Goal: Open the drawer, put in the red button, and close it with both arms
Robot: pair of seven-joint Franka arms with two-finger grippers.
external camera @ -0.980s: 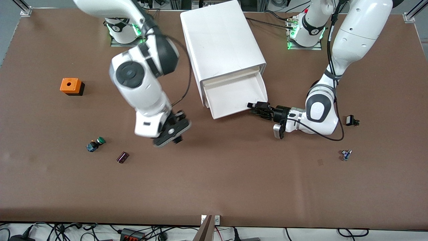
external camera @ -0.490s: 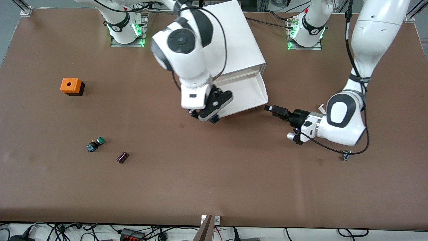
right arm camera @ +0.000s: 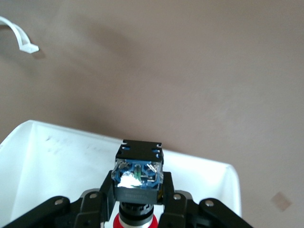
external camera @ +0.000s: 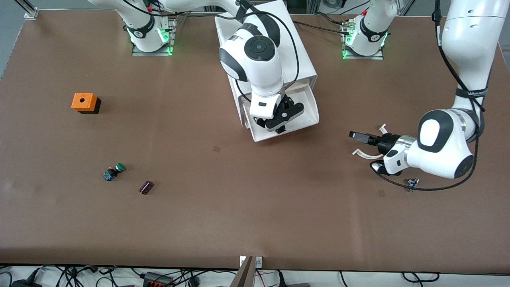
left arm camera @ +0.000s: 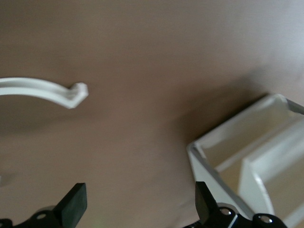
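- Brown table point(external camera: 255, 215) carries a white cabinet point(external camera: 255, 44) between the two arm bases, its lowest drawer point(external camera: 308, 119) pulled out toward the front camera.
- Right gripper point(external camera: 281, 117) hangs over the open drawer, clamped on the red button point(right arm camera: 137, 173); in the right wrist view the blue base points away from the wrist, the red cap sits low between the fingers point(right arm camera: 107, 194), and the drawer's white floor lies underneath.
- Left gripper point(external camera: 364, 143) is above bare table toward the left arm's end, well apart from the drawer front; its fingers point(left arm camera: 73, 204) stand spread with nothing between them, and a corner of the drawer point(left arm camera: 228, 152) shows in the left wrist view.
- Green button point(external camera: 114, 172) lies on its side toward the right arm's end of the table, with a small dark purple part point(external camera: 146, 187) just beside it, nearer the front camera.
- Orange cube point(external camera: 84, 102) with a hole in its top sits farther from the front camera than the green button.
- Small blue part point(external camera: 412, 183) lies under the left arm's wrist; what it is I cannot quite make out.
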